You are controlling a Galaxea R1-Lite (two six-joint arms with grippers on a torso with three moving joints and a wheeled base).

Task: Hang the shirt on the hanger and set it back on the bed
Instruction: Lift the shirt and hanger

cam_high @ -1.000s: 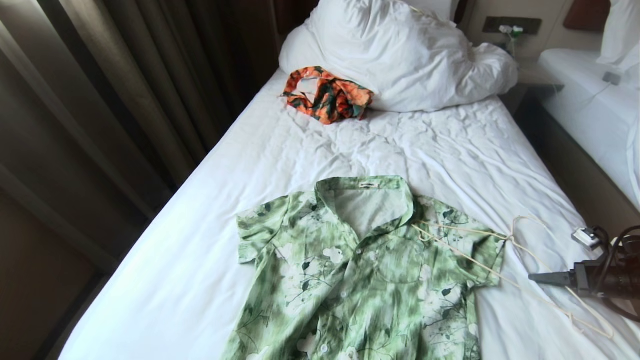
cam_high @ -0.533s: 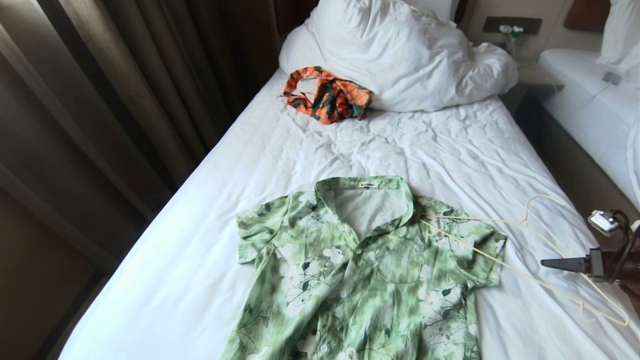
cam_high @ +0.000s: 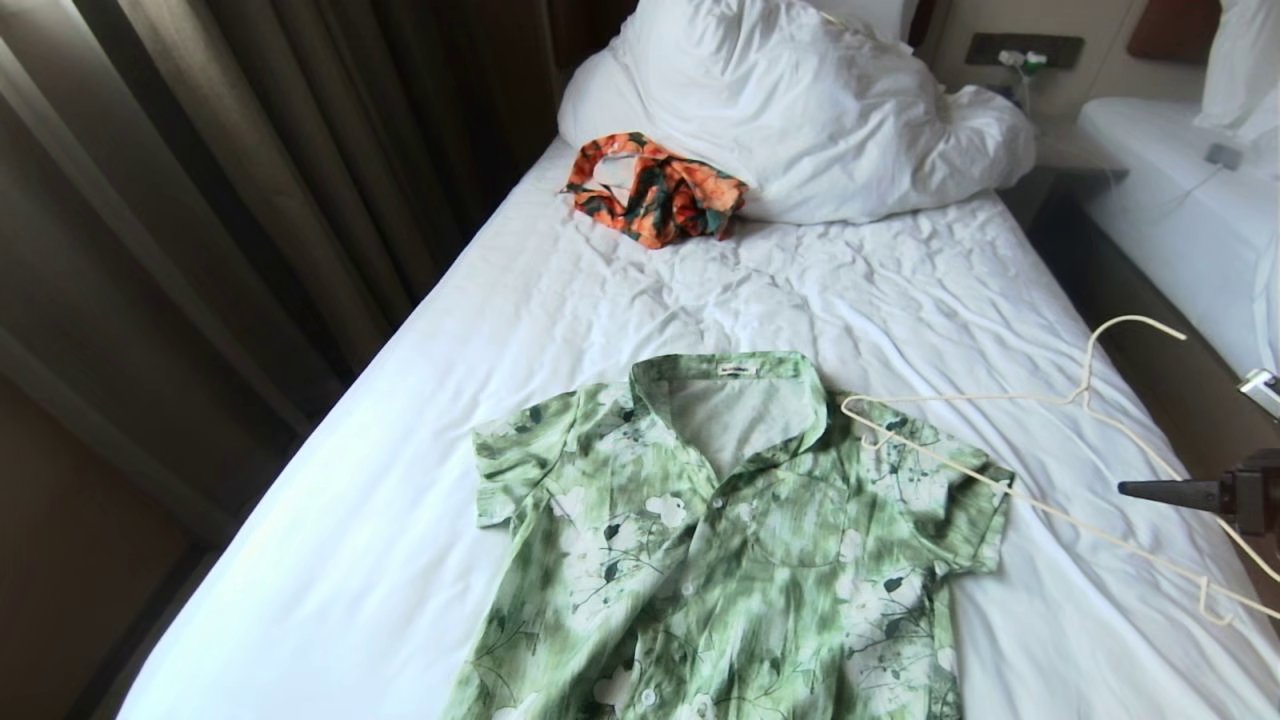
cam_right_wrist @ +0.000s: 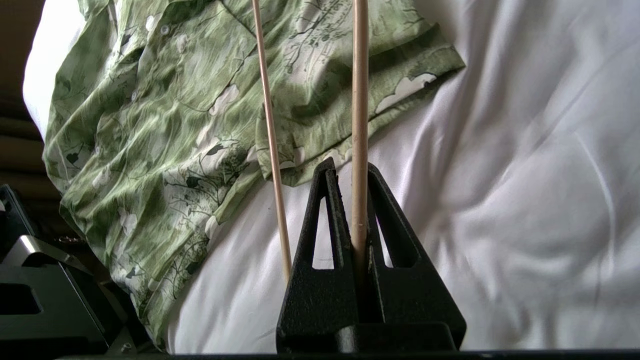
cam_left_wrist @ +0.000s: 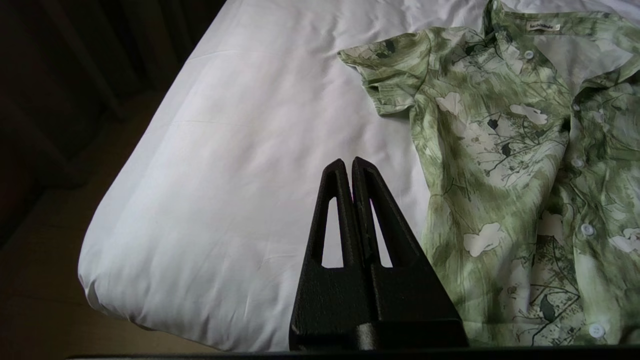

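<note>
The light green flowered shirt (cam_high: 720,540) lies flat and buttoned on the white bed (cam_high: 420,480), collar toward the pillow. My right gripper (cam_high: 1125,489) is over the bed's right edge and shut on one rod of the cream wire hanger (cam_high: 1083,395). The hanger hangs tilted in the air, its far end over the shirt's right shoulder and its hook up. In the right wrist view the gripper (cam_right_wrist: 351,167) clamps the hanger (cam_right_wrist: 359,100) above the shirt's sleeve (cam_right_wrist: 320,85). My left gripper (cam_left_wrist: 351,162) is shut and empty, over the sheet beside the shirt (cam_left_wrist: 510,150).
An orange and dark green garment (cam_high: 655,190) lies by the bunched white duvet (cam_high: 800,110) at the head of the bed. Dark curtains (cam_high: 250,200) run along the left side. Across a narrow aisle (cam_high: 1150,330) on the right stands another white bed (cam_high: 1180,210).
My right gripper has risen with the hanger in it. The hanger has come up off the sheet, hook higher. The shirt has not moved.
</note>
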